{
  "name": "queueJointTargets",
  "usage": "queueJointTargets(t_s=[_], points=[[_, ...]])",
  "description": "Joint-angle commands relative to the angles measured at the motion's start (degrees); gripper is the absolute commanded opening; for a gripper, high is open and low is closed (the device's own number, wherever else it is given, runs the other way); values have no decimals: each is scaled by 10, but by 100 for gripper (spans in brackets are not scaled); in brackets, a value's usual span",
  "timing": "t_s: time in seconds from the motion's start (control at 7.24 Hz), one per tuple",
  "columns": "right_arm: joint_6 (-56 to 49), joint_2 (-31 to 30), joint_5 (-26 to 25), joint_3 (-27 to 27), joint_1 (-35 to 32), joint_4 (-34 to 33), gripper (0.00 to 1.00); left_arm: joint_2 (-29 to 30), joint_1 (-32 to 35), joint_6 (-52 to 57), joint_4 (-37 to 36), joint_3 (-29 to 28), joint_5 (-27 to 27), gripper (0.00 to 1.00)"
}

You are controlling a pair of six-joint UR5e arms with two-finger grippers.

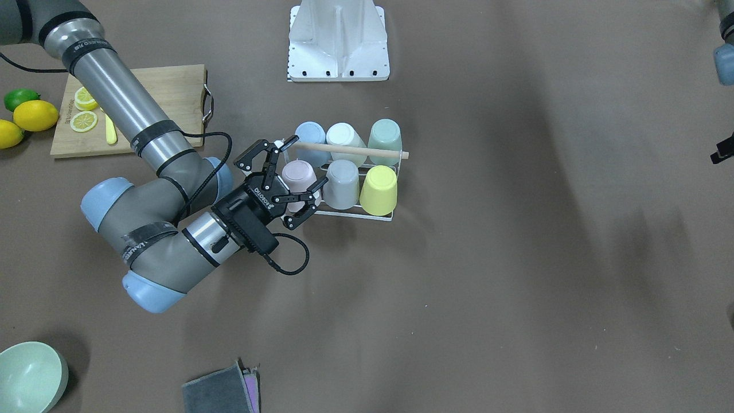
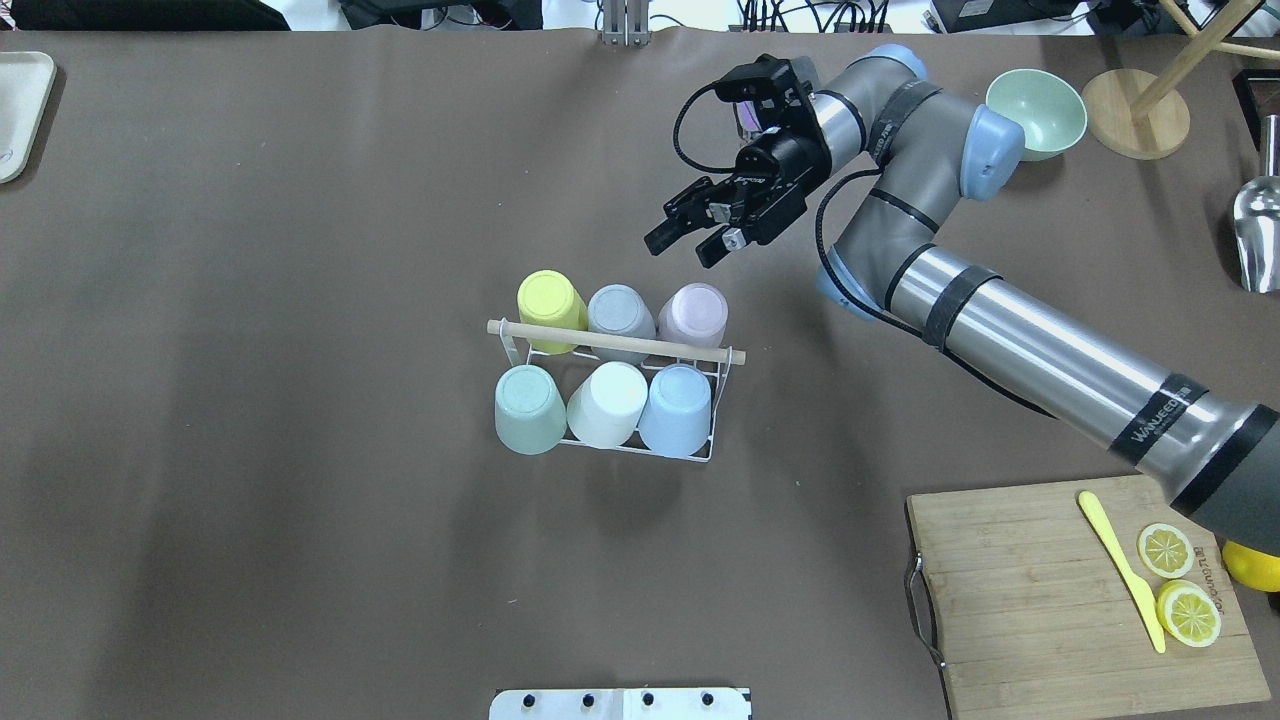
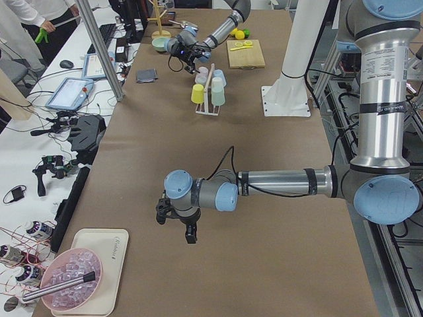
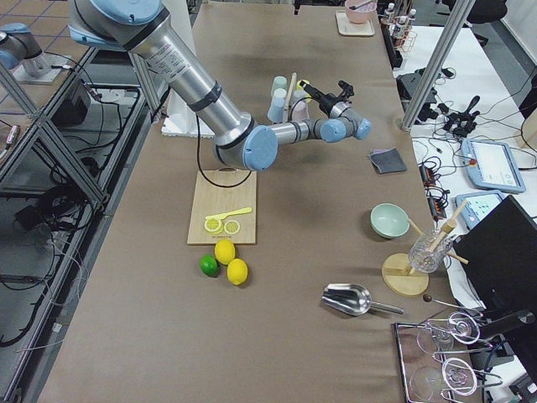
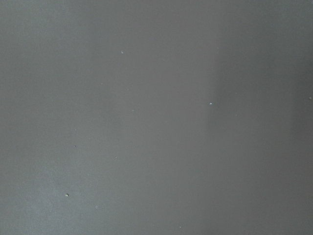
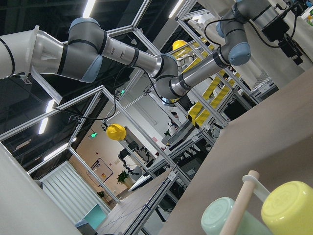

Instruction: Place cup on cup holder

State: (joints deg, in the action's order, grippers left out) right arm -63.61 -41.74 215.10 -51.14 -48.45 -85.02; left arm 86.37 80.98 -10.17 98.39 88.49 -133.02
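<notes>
The cup holder (image 2: 615, 342), a white wire rack with a wooden rod across its top, stands mid-table and holds several upturned cups. A pink cup (image 2: 692, 312) sits at the end of its far row, next to a grey cup (image 2: 618, 308) and a yellow cup (image 2: 550, 297). My right gripper (image 2: 678, 252) is open and empty. It hovers raised just beyond the pink cup (image 1: 298, 173), jaws spread toward it. The right wrist view shows the rod (image 6: 234, 210) and the yellow cup (image 6: 288, 210). My left gripper (image 3: 177, 223) hangs low over bare table, far from the rack; it is open.
A cutting board (image 2: 1040, 600) with lemon slices and a yellow knife lies at the near right. A green bowl (image 2: 1035, 110), a wooden stand (image 2: 1135, 125) and a metal scoop (image 2: 1258, 230) are at the far right. A grey cloth (image 1: 221, 390) lies beyond the rack.
</notes>
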Motion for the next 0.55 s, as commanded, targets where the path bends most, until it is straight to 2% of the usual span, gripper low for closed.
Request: queueJointTargets(t_s=[0.0,0.41], points=[[1,-45,1,-27,-31,-1,90,-5,8,-4,-1,7,4,98],[16,-119,-12,-69,-89,-2,92,-7,9,-5,0,8,-3,98]])
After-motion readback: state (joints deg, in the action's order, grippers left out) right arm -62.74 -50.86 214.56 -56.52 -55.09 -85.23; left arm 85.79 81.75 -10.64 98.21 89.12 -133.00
